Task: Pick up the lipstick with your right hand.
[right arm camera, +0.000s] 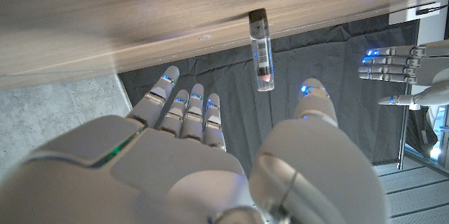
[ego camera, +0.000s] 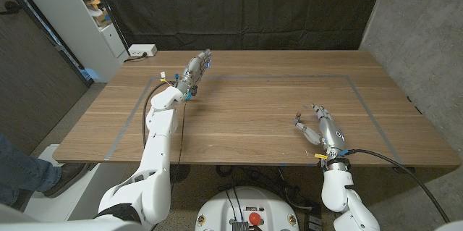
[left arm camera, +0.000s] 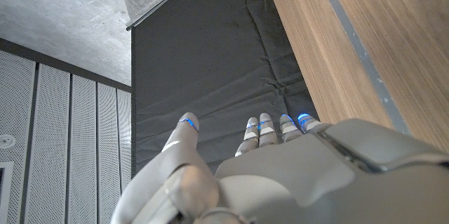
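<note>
The lipstick (right arm camera: 261,48) is a slim clear tube with a black cap and a barcode label, standing upright on the wooden table (ego camera: 253,115). In the head view the lipstick (ego camera: 297,122) is a small object just ahead of my right hand (ego camera: 323,129), near the table's front right. In the right wrist view my right hand (right arm camera: 210,161) is open, fingers on one side and thumb on the other, and the tube stands just past the fingertips, untouched. My left hand (ego camera: 194,72) is raised at the far left of the table, fingers straight and apart, holding nothing; my left hand (right arm camera: 396,69) also appears in the right wrist view.
A grey tape rectangle (ego camera: 289,77) marks the tabletop. A white power box (ego camera: 142,51) sits on the far left corner beside a white shelf (ego camera: 94,14). A black curtain (ego camera: 239,6) hangs behind. A person's leg (ego camera: 18,169) is at the lower left.
</note>
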Robot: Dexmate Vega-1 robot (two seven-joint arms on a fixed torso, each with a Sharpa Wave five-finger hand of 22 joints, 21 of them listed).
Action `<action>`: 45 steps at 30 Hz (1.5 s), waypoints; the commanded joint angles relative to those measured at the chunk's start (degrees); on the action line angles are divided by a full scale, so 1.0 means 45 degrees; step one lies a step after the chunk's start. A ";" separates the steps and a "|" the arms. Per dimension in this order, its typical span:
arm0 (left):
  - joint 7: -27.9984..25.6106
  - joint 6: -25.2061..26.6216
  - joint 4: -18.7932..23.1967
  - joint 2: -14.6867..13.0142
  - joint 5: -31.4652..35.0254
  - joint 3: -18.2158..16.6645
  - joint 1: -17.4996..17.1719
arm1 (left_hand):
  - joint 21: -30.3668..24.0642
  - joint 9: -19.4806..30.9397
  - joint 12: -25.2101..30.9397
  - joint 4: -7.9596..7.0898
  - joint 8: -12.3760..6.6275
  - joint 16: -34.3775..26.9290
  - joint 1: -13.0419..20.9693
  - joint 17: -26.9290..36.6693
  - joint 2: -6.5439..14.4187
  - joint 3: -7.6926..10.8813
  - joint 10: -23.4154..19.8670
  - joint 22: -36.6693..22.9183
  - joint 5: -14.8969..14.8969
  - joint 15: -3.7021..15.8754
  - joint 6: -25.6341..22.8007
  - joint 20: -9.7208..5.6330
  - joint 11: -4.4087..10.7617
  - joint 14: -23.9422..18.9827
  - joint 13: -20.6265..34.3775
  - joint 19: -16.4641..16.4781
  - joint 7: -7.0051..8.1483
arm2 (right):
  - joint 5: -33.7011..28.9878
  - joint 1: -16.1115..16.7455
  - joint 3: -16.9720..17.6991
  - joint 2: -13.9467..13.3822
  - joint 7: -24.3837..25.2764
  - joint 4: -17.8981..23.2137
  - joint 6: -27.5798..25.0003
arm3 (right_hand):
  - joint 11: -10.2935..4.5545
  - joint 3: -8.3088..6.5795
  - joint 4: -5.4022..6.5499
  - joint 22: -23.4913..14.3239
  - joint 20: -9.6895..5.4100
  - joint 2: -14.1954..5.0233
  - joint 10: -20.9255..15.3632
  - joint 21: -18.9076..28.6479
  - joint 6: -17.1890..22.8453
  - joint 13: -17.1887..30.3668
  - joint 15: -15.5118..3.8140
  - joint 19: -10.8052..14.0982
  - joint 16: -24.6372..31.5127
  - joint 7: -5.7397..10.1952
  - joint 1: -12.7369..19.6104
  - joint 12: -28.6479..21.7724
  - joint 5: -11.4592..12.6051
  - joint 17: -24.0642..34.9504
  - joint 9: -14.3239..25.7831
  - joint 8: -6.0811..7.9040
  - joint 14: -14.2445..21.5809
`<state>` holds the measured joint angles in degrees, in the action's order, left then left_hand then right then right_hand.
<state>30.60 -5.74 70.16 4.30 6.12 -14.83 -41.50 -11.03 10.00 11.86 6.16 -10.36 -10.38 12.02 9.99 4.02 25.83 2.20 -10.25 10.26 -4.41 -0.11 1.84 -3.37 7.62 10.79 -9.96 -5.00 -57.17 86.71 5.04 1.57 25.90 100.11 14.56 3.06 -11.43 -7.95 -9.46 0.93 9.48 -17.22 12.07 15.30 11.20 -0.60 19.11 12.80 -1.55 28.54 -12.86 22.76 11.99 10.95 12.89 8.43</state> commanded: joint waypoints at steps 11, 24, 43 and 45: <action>0.0008 0.0056 0.0058 -0.0027 -0.0011 -0.0101 -0.0021 | -0.0070 0.0042 0.0046 0.0081 -0.0072 -0.0046 -0.0008 0.0055 0.0142 -0.0004 -0.0030 -0.0035 -0.0026 0.0086 -0.0067 0.0132 -0.0012 0.0076 0.0074 -0.0255 -0.0048 | 0.0291 -0.0325 -0.0421 -0.0391 0.0235 -0.0338 -0.0309 | -0.0084 0.0200 0.0040 -0.0071 0.0158 -0.0170 -0.0892 -0.0040 0.0929 -0.0013 -0.0043 0.0401 0.0251 0.0034 0.0221 -0.0217 0.0340 0.0022 -0.0002 0.0235 0.0654; -0.0039 0.0134 0.0176 -0.0037 -0.0012 -0.0160 -0.0085 | -0.0069 0.0041 0.0046 0.0084 -0.0070 -0.0048 -0.0012 0.0055 0.0142 -0.0014 -0.0028 -0.0036 -0.0026 0.0091 -0.0069 0.0139 -0.0013 0.0077 0.0074 -0.0270 -0.0050 | 0.0378 -0.0509 -0.0554 -0.0559 0.0184 -0.0586 -0.0375 | -0.0212 0.0258 0.0029 -0.0072 0.0164 -0.0227 -0.1220 -0.0031 0.1238 -0.0014 -0.0051 0.0601 0.0297 0.0114 0.0358 -0.0249 0.0483 0.0015 -0.0003 0.0269 0.0920; -0.0018 0.0107 0.0058 -0.0102 0.0013 -0.0169 0.0033 | -0.0073 0.0041 0.0044 0.0090 -0.0068 -0.0049 -0.0014 0.0056 0.0148 -0.0027 -0.0018 -0.0037 -0.0025 0.0098 -0.0074 0.0145 -0.0009 0.0082 0.0075 -0.0284 -0.0053 | 0.0323 -0.0710 -0.0772 -0.0635 0.0820 -0.1034 -0.0389 | -0.0481 0.0228 -0.0063 -0.0075 0.0165 -0.0443 -0.1822 -0.0034 0.2093 -0.0025 -0.0192 0.0963 0.0424 0.0464 0.0913 -0.0272 0.0787 -0.0010 -0.0007 0.0406 0.1589; 0.0006 0.0119 0.0028 -0.0125 0.0014 -0.0171 0.0060 | -0.0074 0.0041 0.0047 0.0091 -0.0065 -0.0050 -0.0014 0.0056 0.0149 -0.0029 -0.0026 -0.0037 -0.0025 0.0095 -0.0066 0.0148 0.0025 0.0079 0.0075 -0.0284 -0.0053 | 0.0318 -0.0751 -0.0803 -0.0651 0.0857 -0.1101 -0.0391 | -0.0527 0.0227 -0.0075 -0.0075 0.0155 -0.0453 -0.1919 -0.0038 0.2145 -0.0026 -0.0203 0.0991 0.0442 0.0490 0.0978 -0.0285 0.0815 -0.0014 -0.0007 0.0404 0.1676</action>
<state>30.49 -5.34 70.71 4.01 6.09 -15.53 -41.69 -11.03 10.00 11.86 6.40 -10.36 -10.38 11.79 9.99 4.25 25.58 2.20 -10.25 10.26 -4.41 -0.11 2.06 -3.36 7.62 10.79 -9.74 -5.00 -55.70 84.00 2.02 -1.17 28.23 96.41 12.89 0.97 -10.19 -7.96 -9.46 1.64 7.42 -24.98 12.08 24.16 10.92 -1.55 23.10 14.42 0.60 32.11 -13.75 25.91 12.00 10.95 14.42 15.08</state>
